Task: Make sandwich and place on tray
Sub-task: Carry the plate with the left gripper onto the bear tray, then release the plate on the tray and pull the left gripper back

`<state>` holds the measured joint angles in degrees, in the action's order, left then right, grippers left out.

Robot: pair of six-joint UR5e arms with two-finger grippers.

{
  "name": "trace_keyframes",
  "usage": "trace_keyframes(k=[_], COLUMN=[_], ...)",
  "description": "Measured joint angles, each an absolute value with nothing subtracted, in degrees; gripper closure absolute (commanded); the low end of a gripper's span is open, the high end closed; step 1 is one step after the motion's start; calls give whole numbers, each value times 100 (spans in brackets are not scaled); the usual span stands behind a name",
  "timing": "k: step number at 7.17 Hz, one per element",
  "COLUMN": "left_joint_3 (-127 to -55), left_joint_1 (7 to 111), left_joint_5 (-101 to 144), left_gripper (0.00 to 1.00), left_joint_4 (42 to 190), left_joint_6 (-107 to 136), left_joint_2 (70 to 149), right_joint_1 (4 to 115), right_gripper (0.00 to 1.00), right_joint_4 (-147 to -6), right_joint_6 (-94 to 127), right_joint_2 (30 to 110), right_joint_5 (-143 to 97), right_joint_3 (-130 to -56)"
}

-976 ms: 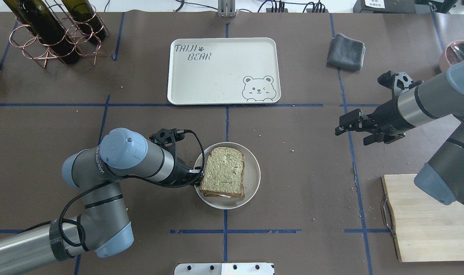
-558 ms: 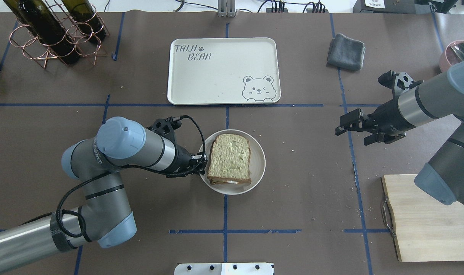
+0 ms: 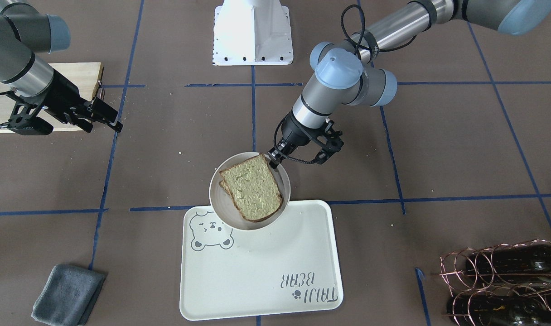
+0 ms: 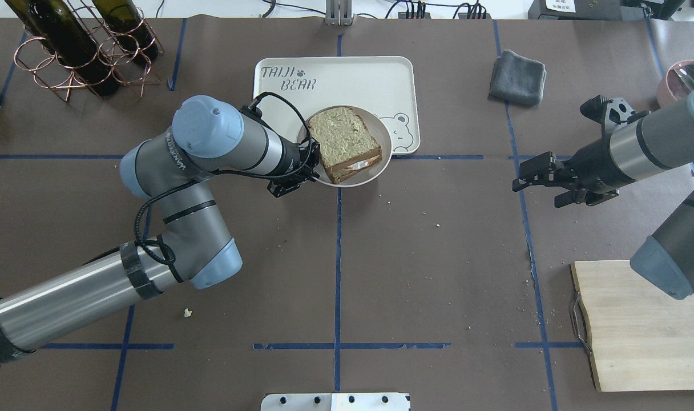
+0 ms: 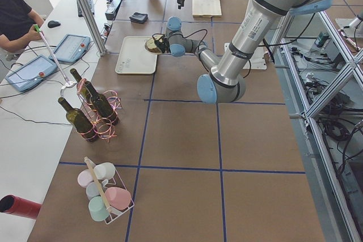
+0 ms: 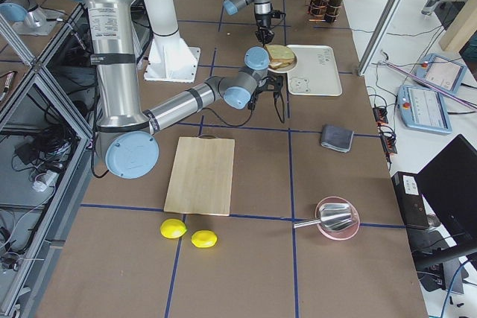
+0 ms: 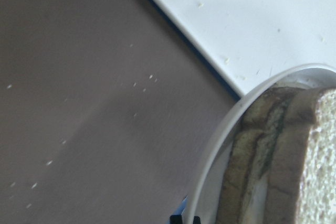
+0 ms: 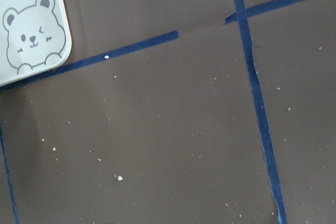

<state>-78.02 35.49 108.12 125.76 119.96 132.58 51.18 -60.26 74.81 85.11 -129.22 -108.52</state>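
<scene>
The sandwich (image 4: 347,140), two slices of speckled bread with white egg showing at its near edge, lies on a small round white plate (image 4: 381,165). My left gripper (image 4: 311,162) is shut on the plate's left rim and holds it, tilted, above the near edge of the white bear tray (image 4: 335,80). In the front-facing view the plate (image 3: 217,199) overlaps the tray (image 3: 266,271) beside the bear drawing, with the left gripper (image 3: 274,157) at its rim. The left wrist view shows the plate rim (image 7: 220,145), sandwich crust (image 7: 283,150) and tray (image 7: 247,19). My right gripper (image 4: 532,180) is open and empty, over the table to the right.
A grey folded cloth (image 4: 517,77) lies right of the tray. A wooden cutting board (image 4: 638,325) is at the near right. A copper rack with wine bottles (image 4: 79,51) stands at the far left. A pink bowl (image 4: 675,77) is at the far right.
My left arm has carried the plate with the sandwich away from the near middle of the table up to the tray's near edge. The right arm has shifted slightly.
</scene>
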Motion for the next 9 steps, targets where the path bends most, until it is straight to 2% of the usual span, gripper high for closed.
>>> trace_keyframes(k=[4,5,6,7,8,9], left_joint_3=[-6038,-5781,-5634,-5573,-5567,-5634], left_joint_1=[3849,3848,3834,3817,3813,3820], left_joint_5=[10348,10319,10310,10307,10308,10313], left_gripper=[100,94,80,50,48,54], left_joint_4=[13328,13500,13597,13635,13641,13631], left_joint_6=[12440,12422,12387,12304,12146,11982], left_joint_2=[14140,14250,14306,14318,14299,14247], right_joint_1=[5186,5186,5184,5180,5178,5177], right_gripper=[0,0,0,0,0,0], right_joint_4=[-6029,-6029,-6029,-6029,-6029,-6029], right_joint_6=[7480,7480,7480,7480,7479,7480], right_joint_2=[8539,8542,8541,8538,8535,8535], right_joint_5=[-12621,-12616,-12615,-12620,-12626,-12628], right_joint_3=[-10859,-10858,-10853,-10849,-10844,-10840])
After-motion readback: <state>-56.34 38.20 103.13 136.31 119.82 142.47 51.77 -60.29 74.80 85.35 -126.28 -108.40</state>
